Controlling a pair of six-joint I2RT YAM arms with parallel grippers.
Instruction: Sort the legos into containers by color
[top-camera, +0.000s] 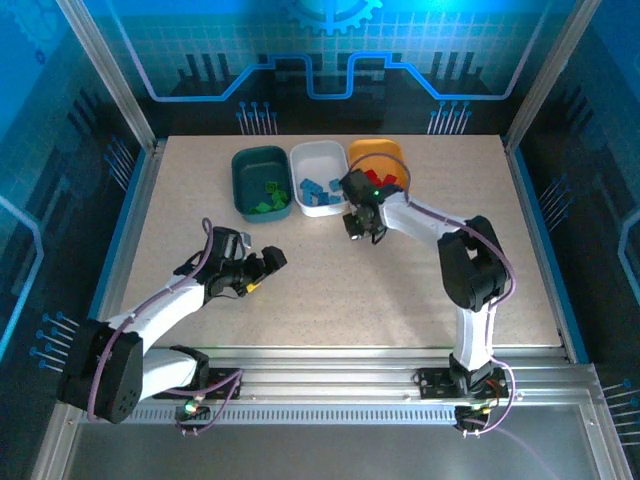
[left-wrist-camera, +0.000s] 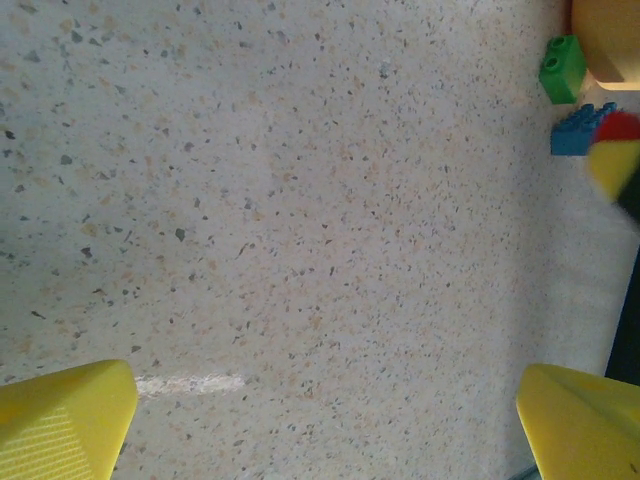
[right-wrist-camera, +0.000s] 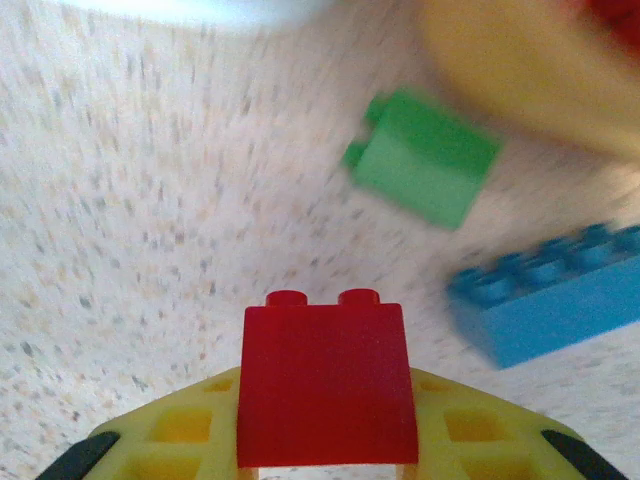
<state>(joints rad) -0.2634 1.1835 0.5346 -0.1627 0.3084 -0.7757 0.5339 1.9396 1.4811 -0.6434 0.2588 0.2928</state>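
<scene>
- Sort scheme reads clearly from the top view: greens in the teal tray (top-camera: 262, 183), blues in the white tray (top-camera: 318, 178), reds in the orange tray (top-camera: 378, 160). All three sit in a row at the far side of the bench (top-camera: 330, 290).
- We judge the right arm is working the last loose pieces because they lie on its side, just in front of the orange tray.
- Right claw (top-camera: 360, 230): closed on a red brick (right-wrist-camera: 325, 385), studs pointing away from the wrist camera, with the yellow fingers (right-wrist-camera: 180, 425) on either side of it. The brick is off the bench.
- Grip is on the flat faces with the brick seated between the pads, which should stop it twisting in the short carry to the orange tray.
- Loose on the bench just beyond the held brick: a green brick (right-wrist-camera: 425, 160) near the orange tray's rim and a blue brick (right-wrist-camera: 555, 300) beside it, apart from each other.
- Left claw (top-camera: 268, 260): fully open, nothing between its fingers (left-wrist-camera: 65, 420), over bare bench well short of the trays. We read it as parked out of the right arm's way.
- Risk: the green brick sits close to the orange tray, so a low carry could nudge it.
</scene>
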